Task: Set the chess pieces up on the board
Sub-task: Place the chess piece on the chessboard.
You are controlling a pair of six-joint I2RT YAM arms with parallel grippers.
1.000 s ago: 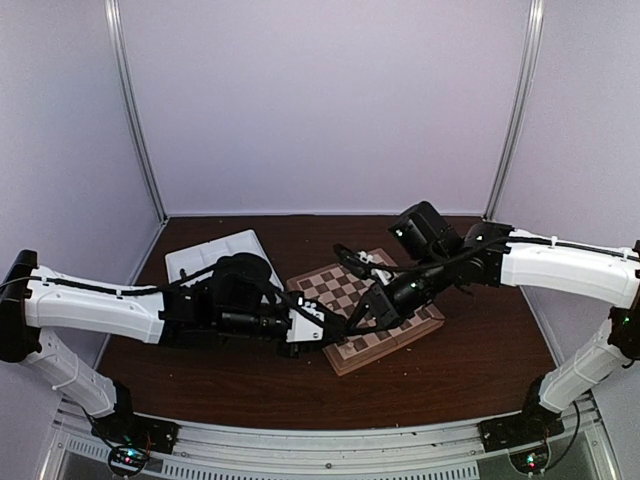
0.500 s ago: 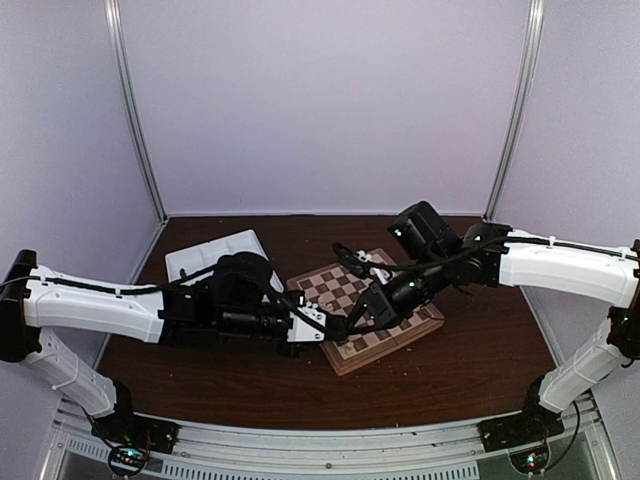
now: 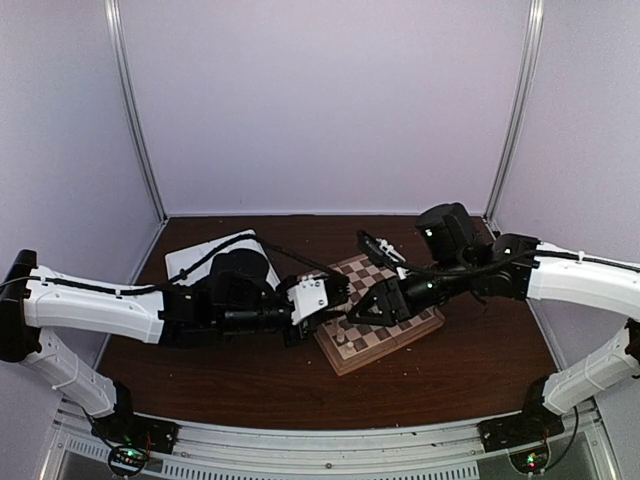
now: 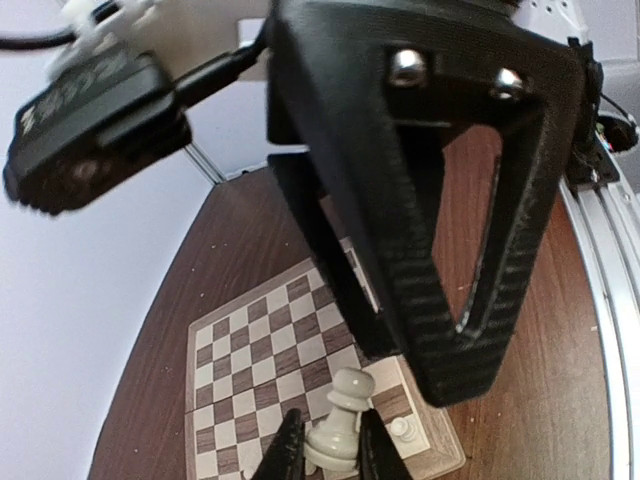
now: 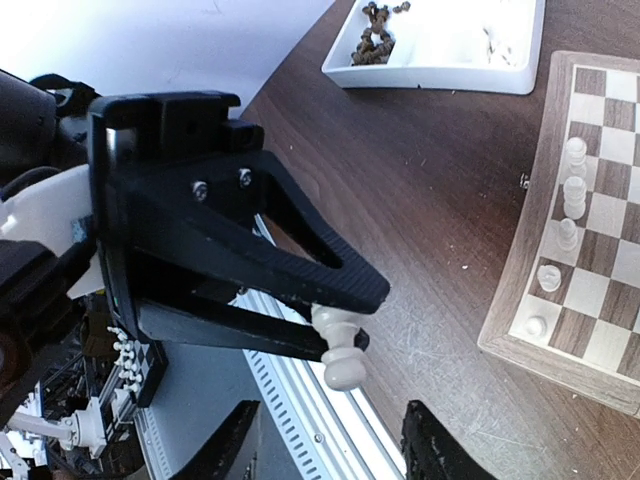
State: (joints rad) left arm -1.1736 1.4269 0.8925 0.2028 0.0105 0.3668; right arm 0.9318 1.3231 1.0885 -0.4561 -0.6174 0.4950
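My left gripper (image 4: 332, 452) is shut on a cream-white chess piece (image 4: 340, 420), gripping its base, head pointing away. It hangs over the near corner of the board (image 4: 260, 330). In the right wrist view the same piece (image 5: 340, 355) sticks out of the left gripper's black fingers (image 5: 300, 270). My right gripper (image 5: 335, 450) faces it, open and holding nothing, its fingers (image 4: 450, 250) just beyond the piece. From above, the left gripper (image 3: 338, 297) and right gripper (image 3: 365, 308) meet over the board's (image 3: 390, 335) left side.
Several white pieces (image 5: 570, 190) stand in a row along one board edge. A white tray (image 5: 440, 55) to the left of the board holds dark brown pieces (image 5: 375, 35). The metal rail (image 5: 330, 430) runs along the table's near edge.
The right gripper opened, let go of the white piece and drew back to the right. The left gripper closed on the piece and now carries it, turned and slightly raised.
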